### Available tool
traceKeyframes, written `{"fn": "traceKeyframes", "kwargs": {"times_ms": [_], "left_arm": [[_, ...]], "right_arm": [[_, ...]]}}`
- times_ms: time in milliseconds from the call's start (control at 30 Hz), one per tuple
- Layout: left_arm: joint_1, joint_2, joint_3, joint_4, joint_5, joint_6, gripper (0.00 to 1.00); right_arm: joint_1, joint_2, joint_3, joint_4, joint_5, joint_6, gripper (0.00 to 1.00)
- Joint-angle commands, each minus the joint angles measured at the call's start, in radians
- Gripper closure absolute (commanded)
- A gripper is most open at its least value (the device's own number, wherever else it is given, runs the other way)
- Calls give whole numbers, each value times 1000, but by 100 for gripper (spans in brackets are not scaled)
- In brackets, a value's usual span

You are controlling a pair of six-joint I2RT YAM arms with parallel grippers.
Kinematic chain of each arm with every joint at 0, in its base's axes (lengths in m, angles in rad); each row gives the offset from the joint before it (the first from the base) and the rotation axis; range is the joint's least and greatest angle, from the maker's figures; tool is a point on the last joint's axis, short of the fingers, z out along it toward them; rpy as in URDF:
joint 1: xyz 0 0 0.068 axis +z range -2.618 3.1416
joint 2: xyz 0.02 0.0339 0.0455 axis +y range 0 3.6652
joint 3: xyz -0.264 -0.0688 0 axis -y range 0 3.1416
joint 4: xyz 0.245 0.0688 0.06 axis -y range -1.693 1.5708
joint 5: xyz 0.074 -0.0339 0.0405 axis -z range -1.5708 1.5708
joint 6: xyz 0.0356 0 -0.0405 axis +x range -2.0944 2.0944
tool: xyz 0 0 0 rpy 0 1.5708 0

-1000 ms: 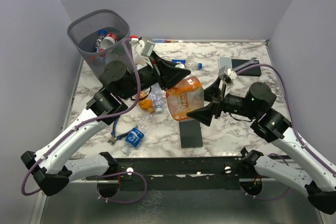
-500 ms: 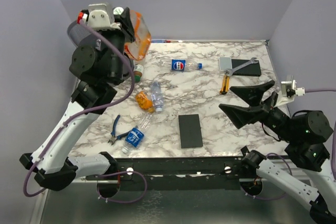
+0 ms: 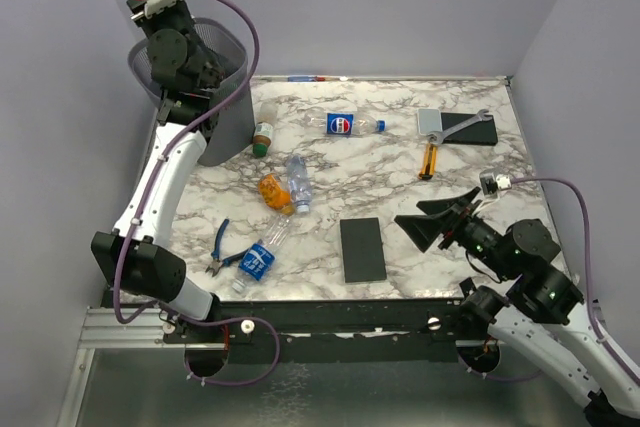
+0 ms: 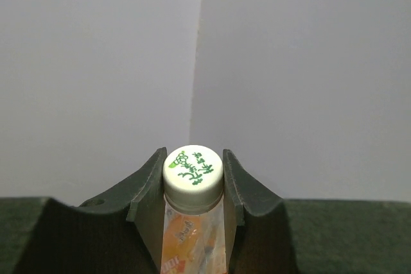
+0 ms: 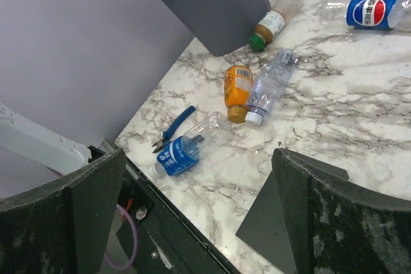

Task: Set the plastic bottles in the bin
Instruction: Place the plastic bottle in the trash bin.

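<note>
My left gripper is shut on the neck of an orange bottle with a white green-printed cap, facing the wall corner. In the top view the left arm is raised over the dark mesh bin; its fingers and the bottle are hidden there. Bottles lie on the table: a green-capped amber one, a Pepsi one, an orange one, a clear one and a blue-labelled one. My right gripper is open and empty above the near right.
Black slabs lie at the near middle and far right. A wrench and an orange utility knife lie at the far right. Blue pliers lie by the blue-labelled bottle. The bin holds bottles.
My left arm has carried the large orange bottle from the table's middle up over the bin. My right arm has drawn back to the near right, open.
</note>
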Motion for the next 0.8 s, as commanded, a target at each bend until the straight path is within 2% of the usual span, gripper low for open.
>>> {"fn": "traceKeyframes", "kwargs": {"times_ms": [0,67,133,300,600,767], "left_arm": [[65,18,6,255,65,-38,100],[98,39,-40,357,100,-26,100],[131,74,-42,366,109,-17,100],[204,121,-90,265,109,-132,100],[220,142,-268,168,119,-211,100],[240,155,-286,45,180,-305,100]], "right_arm": [[3,-57,-58,-9,4,59,2],[3,-82,-79,-17,15,69,2],[2,-104,-97,-27,26,71,2],[3,-142,-122,-50,69,60,2],[2,-140,-124,-53,123,19,2],[2,-131,-127,-56,121,37,2]]}}
